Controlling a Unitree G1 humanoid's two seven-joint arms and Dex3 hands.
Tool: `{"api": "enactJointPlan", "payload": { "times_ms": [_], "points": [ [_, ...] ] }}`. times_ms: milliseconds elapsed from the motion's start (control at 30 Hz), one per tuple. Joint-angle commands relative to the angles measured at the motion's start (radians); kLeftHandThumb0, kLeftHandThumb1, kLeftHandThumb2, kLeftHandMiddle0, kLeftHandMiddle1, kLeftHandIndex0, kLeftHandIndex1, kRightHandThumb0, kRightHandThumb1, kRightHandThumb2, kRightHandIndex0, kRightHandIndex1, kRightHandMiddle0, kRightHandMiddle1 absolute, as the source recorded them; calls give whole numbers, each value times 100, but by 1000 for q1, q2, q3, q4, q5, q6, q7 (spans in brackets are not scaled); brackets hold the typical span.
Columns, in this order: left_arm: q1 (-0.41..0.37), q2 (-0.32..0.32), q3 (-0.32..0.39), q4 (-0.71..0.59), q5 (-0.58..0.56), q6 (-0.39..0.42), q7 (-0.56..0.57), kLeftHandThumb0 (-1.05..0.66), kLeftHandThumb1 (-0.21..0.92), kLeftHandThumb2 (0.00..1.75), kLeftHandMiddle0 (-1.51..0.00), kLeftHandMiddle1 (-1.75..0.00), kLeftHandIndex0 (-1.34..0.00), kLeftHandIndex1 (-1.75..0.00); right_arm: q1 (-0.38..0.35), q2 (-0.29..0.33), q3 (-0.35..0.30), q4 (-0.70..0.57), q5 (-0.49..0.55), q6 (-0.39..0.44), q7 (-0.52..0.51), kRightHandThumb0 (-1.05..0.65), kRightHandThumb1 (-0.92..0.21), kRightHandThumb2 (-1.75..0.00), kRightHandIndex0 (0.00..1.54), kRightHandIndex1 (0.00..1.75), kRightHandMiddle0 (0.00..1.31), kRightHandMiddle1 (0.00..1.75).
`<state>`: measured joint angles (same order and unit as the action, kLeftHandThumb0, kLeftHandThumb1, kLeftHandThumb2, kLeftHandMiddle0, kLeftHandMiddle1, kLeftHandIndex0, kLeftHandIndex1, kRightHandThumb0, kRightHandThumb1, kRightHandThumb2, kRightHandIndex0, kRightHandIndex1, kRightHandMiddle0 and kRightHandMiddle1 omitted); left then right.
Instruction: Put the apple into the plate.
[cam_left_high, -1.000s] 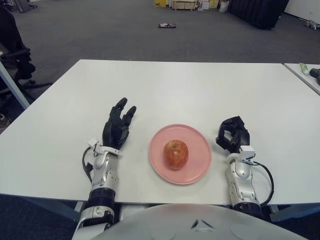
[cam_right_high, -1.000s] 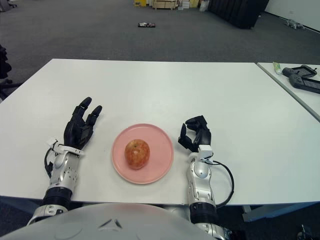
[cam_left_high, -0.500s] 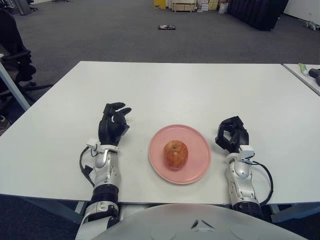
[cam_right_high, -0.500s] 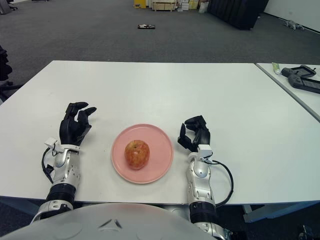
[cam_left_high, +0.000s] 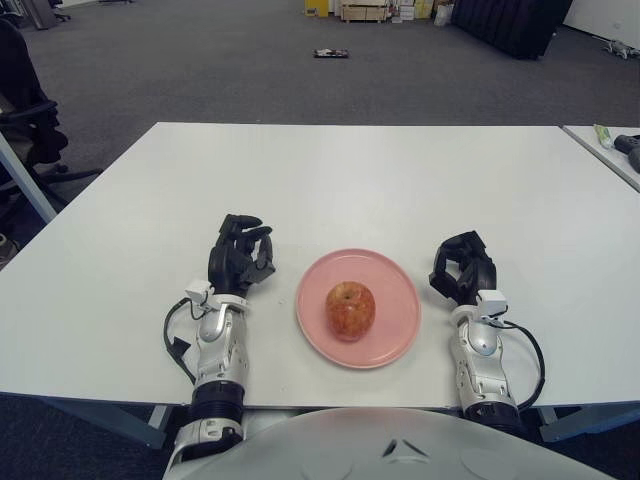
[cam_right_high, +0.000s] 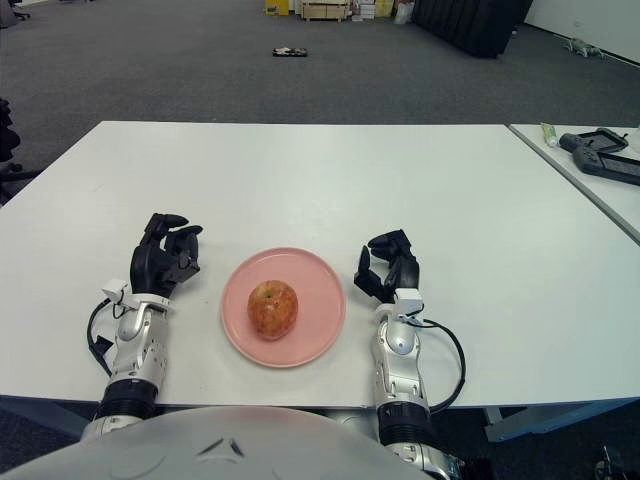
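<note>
Now, in the left eye view, the apple sat in the middle of the pink plate, on the white table. The left hand had just changed: a second before its fingers were stretched out flat, and now they were curled in and held nothing. It had also slid a bit closer to the plate, but it did not touch it. The right hand lay on the other side of the plate, curled up and empty too, and it had not moved. I think that meant the job was done and both hands were just resting. In the right eye view, the same things showed from a little to the side: the apple sat on the plate, with the left hand and right hand near it on each side. The curled fingers hid the palms. At the far right edge, some dark tools on another table were cut off and hard to make out. A small dark thing on the floor was too far away to tell.
</note>
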<state>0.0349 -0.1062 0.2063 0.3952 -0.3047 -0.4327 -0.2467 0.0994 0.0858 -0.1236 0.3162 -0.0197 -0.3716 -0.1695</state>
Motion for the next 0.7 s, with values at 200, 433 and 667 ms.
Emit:
{"api": "enactJointPlan", "payload": {
  "times_ms": [200,433,667],
  "points": [
    [64,-14,-15,6,27,32,40,-1,36,125,-57,-167,-39,-175,5,7,10,26,-5,44,-8,-42,-51,-108,72,175,46,175],
    [75,-20,-25,-13,27,41,42,-1,37,125,-56,-169,-39,-175,7,10,9,19,0,56,-8,-42,-51,-108,73,175,46,175],
    [89,-17,-39,-35,67,74,80,-1,37,124,-57,-165,-40,-175,7,5,13,21,-6,56,-8,-42,-50,-109,74,175,46,175]
  ]
}}
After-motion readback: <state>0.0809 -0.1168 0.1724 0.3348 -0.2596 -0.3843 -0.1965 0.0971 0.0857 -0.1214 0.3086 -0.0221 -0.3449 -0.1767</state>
